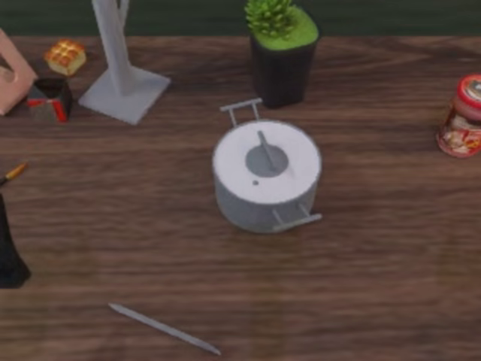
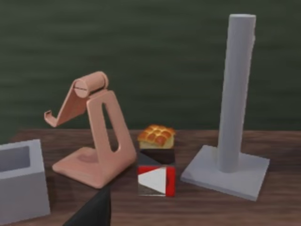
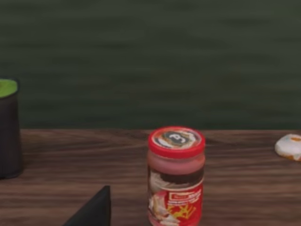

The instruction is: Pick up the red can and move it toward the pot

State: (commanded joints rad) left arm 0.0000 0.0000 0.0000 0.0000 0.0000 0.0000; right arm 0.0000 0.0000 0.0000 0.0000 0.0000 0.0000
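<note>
Bare wood separates the red can (image 1: 461,116) from the pot (image 1: 267,175), planter (image 1: 282,53) behind; claw states untellable.

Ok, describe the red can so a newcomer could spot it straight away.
Start at the grey pot in the middle of the table, then look to the table's right edge. The red can stands there upright and alone: a small cylinder with a red rim, a pictured top and a cream-and-red label.

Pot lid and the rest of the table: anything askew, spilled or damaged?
Nothing stands out. The white lid sits flat on the pot, the red can stands upright at the table's right edge, and the planter is upright. No spills show.
</note>
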